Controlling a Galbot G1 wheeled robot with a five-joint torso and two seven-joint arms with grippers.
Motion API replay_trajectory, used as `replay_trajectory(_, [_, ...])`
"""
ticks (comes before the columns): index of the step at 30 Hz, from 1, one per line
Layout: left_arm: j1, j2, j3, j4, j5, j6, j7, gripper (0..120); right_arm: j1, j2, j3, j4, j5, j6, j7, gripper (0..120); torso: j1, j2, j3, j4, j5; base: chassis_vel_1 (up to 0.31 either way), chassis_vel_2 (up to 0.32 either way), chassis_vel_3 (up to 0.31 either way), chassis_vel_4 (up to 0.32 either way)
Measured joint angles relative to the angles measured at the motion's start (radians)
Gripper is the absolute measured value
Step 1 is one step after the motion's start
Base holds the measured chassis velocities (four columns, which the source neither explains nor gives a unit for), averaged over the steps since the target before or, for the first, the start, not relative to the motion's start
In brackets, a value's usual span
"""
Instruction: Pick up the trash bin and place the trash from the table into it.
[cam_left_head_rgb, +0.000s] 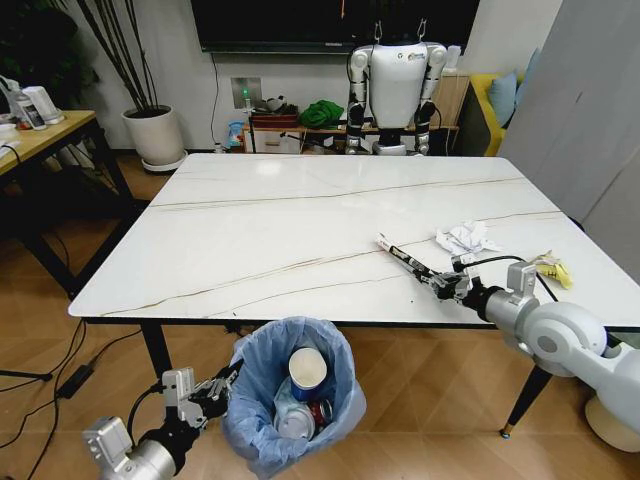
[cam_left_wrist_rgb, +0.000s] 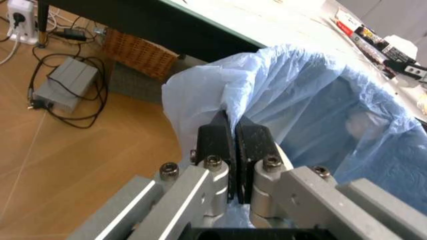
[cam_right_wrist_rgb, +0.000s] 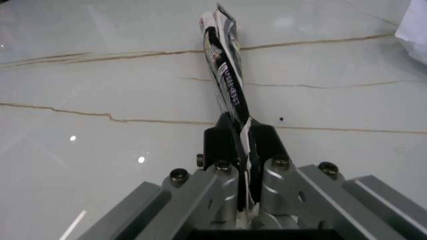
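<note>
right gripper, jaws pinching wrapper, table

The head view looks forward and down from above the tabletop near edge, taking in the whole top and the trash bin below. The left wrist view sits close behind the left tool, facing the bin's bag rim. The right wrist view looks low along the wrapper over the marble.

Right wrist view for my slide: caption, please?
Right gripper shut on the long thin wrapper over the marble table.
</note>
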Motion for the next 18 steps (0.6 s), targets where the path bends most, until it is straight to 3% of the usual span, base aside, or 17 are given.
replay_trajectory(8, [0.009,-0.006,0.021,-0.002,0.016,-0.006,-0.007,0,-0.173,-0.018,0.171,0.107,-0.048,0.072,-0.061,0,0.0,0.0,0.0,-0.0005,-0.0003,0.0,0.0,0.0,0.0])
replay_trajectory(11, [0.016,-0.012,0.023,-0.005,0.026,-0.008,-0.005,0,-0.194,-0.025,0.19,0.135,-0.073,0.103,-0.106,0,0.0,0.0,0.0,-0.0006,0.0,0.0,0.0,0.0,0.0])
replay_trajectory(18, [0.024,-0.033,0.012,-0.026,0.033,-0.016,-0.012,0,-0.198,-0.097,0.204,0.273,-0.2,0.241,-0.393,0,0.0,0.0,0.0,0.0,0.0001,0.0,0.0,0.0,0.0])
